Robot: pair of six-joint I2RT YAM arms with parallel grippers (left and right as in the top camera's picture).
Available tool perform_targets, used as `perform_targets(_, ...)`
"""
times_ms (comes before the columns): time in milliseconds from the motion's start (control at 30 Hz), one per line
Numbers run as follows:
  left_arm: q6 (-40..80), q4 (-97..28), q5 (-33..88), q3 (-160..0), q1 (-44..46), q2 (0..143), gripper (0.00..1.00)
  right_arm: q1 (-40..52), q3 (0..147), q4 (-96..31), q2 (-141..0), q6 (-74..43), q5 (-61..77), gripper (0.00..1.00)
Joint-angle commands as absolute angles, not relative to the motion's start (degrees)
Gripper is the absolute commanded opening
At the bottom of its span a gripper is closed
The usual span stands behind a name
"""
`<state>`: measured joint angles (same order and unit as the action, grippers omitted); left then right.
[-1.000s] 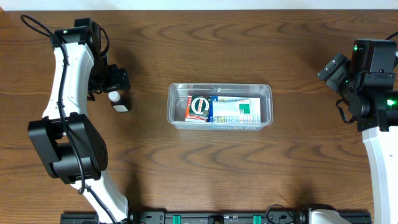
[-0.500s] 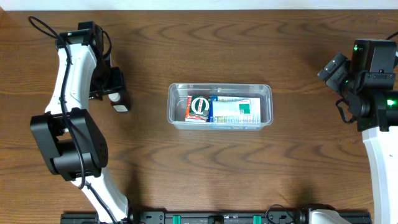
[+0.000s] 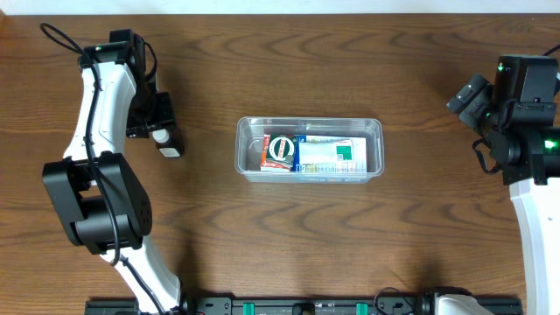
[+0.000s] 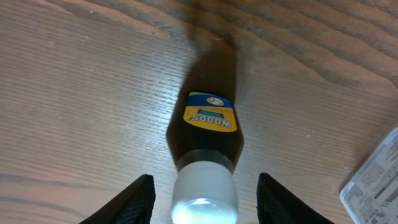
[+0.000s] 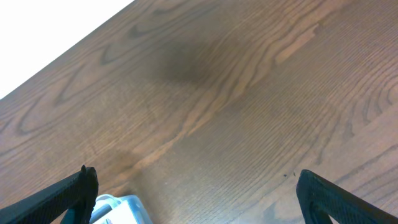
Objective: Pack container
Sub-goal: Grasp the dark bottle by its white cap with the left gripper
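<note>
At the left of the table (image 3: pixel 262 227), well apart from the container (image 3: pixel 308 121), my left pincer (image 4: pixel 205 190) has just drawn its jaws in from wide to narrow around the white cap of the dark bottle (image 4: pixel 209 118). My wrist has also shifted a little over the bottle in the last second. From my wrist camera both fingers (image 4: pixel 140 199) flank the cap, but a strip of wood shows on each side, so I read the pincer as closing and not yet clamped on anything. The bottle seems to stand upright, yellow and blue label on its side and cap toward me. It sits where it sat a second ago, which tells me the squeeze has not disturbed it. The container has not moved either: it rests in the middle of the table, long side running left to right, with 2 boxes (image 3: pixel 315 154) side by side filling its middle and bare floor at its left end. My right pincer (image 5: pixel 199 199) hangs spread wide over bare wood at the far right, holding nothing, just as it did before. As I judge it, the packing is partly done and the bottle is the next piece to go in. What I need now is for the jaws to finish closing on the cap or neck before I lift. The round cap could roll or slip out sideways if I close off centre, so I would check the hold before carrying it right toward the free end of the container
</note>
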<state>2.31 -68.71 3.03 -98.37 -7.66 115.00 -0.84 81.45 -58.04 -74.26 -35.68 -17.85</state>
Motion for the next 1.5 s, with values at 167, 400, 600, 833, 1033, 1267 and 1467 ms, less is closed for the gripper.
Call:
perform_targets(167,2.00,-68.53,5.58,-97.71,-7.70,115.66,0.51,-1.02,81.67,-58.11,-74.26,-35.07,-18.63,0.99)
perform_targets(400,2.17,-69.38,5.56,-97.71,-7.70,115.66,0.50,-1.02,81.67,-58.11,-74.26,-35.07,-18.63,0.99)
perform_targets(600,2.20,-69.80,5.56,-97.71,-7.70,115.66,0.45,-1.02,81.67,-58.11,-74.26,-35.07,-18.63,0.99)
perform_targets(833,2.46,-70.89,5.54,-97.60,-7.70,115.66,0.45,-1.02,81.67,-58.11,-74.26,-35.07,-18.63,0.99)
perform_targets(1033,3.11,-70.22,5.52,-96.51,-7.70,115.66,0.45,-1.02,81.67,-58.11,-74.26,-35.07,-18.63,0.99)
perform_targets(1267,3.05,-68.31,5.23,-94.76,-7.70,115.66,0.45,-1.02,81.67,-58.11,-74.26,-35.07,-18.63,0.99)
perform_targets(1467,3.07,-66.85,4.91,-94.72,-7.70,115.68,0.37,-1.02,81.67,-58.11,-74.26,-35.07,-18.63,0.99)
